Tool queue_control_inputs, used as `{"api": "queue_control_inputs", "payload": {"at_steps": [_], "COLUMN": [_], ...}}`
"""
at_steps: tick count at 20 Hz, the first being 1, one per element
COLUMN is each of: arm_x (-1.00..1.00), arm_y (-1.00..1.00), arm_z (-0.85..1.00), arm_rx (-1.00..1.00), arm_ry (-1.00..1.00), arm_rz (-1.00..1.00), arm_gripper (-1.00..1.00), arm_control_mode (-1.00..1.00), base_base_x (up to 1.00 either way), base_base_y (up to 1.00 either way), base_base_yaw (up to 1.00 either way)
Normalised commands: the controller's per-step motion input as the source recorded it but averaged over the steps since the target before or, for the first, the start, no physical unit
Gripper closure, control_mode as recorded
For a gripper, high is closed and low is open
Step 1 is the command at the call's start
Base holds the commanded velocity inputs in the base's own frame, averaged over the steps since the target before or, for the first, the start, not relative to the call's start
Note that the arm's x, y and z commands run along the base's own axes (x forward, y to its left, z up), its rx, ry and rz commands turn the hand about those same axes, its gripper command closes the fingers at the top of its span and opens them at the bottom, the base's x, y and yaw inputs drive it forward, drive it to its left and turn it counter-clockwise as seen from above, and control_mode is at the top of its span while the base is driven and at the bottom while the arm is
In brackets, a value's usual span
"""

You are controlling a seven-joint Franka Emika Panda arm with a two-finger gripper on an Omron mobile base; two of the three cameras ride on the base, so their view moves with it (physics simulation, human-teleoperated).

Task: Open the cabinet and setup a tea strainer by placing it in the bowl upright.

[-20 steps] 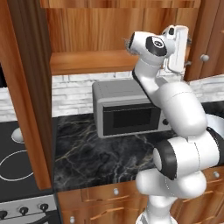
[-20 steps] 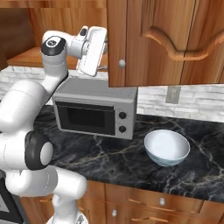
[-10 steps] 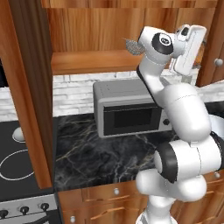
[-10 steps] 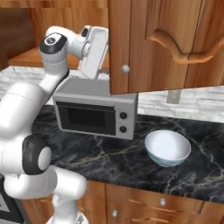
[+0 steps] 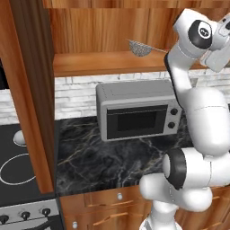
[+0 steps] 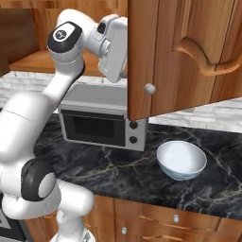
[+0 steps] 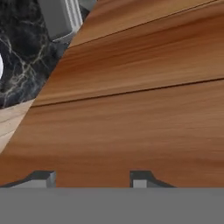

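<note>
Strainer lies on the cabinet shelf, apart from my fingers (part-spread, gripping nothing, facing wood). I'd approach its handle level, then carry it upright to the bowl on the bench.

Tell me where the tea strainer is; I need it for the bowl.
In the left base view the tea strainer lies on the open cabinet's shelf, around its middle, above the microwave and left of the arm's upper joint.

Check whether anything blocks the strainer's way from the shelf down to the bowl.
Nothing visible does. The tea strainer lies on the open cabinet shelf; the bowl stands uncovered on the counter, right of the microwave.
</note>
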Motion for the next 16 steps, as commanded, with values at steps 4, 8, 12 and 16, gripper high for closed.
{"api": "queue_control_inputs", "payload": {"at_steps": [4,8,12,16], "arm_x": [-0.87,-0.49,-0.13,0.22], "arm_y": [-0.79,-0.9,-0.92,-0.96], "arm_z": [0.06,-0.03,-0.03,0.0], "arm_rx": [-0.01,0.0,0.0,0.0], "arm_ry": [-0.15,0.0,0.04,0.08], "arm_rz": [-0.03,0.0,0.0,0.04], "arm_gripper": [-1.0,-1.0,-1.0,-1.0], "arm_control_mode": [-1.0,-1.0,-1.0,-1.0], "base_base_x": [0.0,0.0,0.0,0.0], "base_base_y": [0.0,0.0,0.0,0.0], "base_base_yaw": [0.0,0.0,0.0,0.0]}}
